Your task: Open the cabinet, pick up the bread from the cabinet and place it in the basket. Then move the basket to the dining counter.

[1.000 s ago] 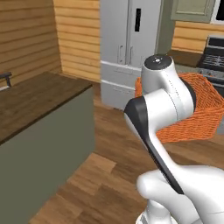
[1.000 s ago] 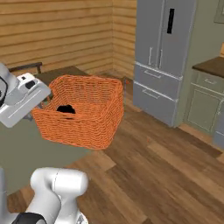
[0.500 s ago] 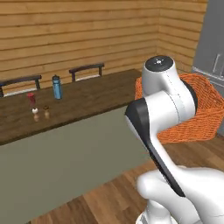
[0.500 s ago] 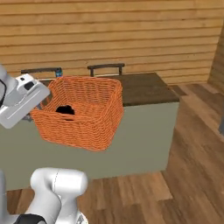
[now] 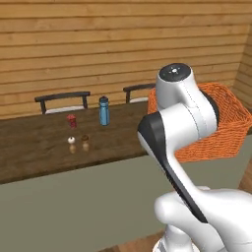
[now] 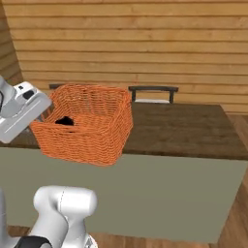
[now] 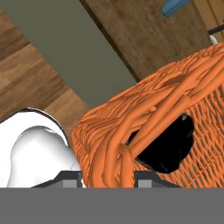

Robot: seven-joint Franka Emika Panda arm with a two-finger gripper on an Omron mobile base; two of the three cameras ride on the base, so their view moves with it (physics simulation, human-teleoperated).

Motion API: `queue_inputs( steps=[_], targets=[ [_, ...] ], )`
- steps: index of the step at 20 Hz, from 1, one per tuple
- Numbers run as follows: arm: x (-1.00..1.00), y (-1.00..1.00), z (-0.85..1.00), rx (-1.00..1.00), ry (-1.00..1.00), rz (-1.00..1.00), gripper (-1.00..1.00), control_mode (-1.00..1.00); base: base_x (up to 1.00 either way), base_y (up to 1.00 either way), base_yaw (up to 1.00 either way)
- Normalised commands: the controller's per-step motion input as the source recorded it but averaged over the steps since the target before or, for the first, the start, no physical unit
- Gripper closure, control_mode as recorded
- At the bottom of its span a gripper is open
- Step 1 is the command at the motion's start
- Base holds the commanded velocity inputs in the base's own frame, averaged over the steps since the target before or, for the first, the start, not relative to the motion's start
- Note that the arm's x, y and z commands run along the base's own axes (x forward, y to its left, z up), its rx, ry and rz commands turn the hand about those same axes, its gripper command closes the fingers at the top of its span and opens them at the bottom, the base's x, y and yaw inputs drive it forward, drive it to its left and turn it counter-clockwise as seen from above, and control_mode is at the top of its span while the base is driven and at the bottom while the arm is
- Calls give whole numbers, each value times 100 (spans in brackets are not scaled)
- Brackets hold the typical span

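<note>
My gripper (image 7: 107, 175) is shut on the near rim of the orange woven basket (image 7: 175, 100), which hangs in the air off my hand (image 6: 24, 109). The basket (image 6: 92, 131) is held in front of the dining counter (image 6: 184, 131), about level with its dark plank top. The bread (image 6: 64, 121) lies inside as a small dark lump, and the bread (image 7: 168, 146) shows through the rim in the hand view. In the left base view my white arm covers most of the basket (image 5: 224, 123), with the dining counter (image 5: 39, 147) stretching to the left.
A blue bottle (image 5: 104, 110), a small red item (image 5: 72, 120) and two shakers (image 5: 78, 141) stand on the counter's left part. Two dark chairs (image 5: 61, 98) (image 6: 152, 89) stand behind it against a wood-plank wall. The pale front panel (image 6: 145, 193) faces me.
The whole picture has swung: the fridge and cabinets have gone from view and the dining counter now lies straight ahead. The basket stays in my gripper with the bread inside.
</note>
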Motion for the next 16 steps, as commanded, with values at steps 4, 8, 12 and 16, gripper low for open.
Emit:
queue_inputs(
  steps=[4, 8, 12, 16],
  targets=[
    [0, 0, 0, 0, 0, 0, 100, 100, 70, -70, 8],
    [0, 0, 0, 0, 0, 0, 100, 100, 61, -62, 4],
    [13, -9, -2, 1, 0, 2, 100, -100, 36, -32, 5],
    [92, -22, -28, 4, 3, 14, 100, -100, 0, 0, 0]
  ],
)
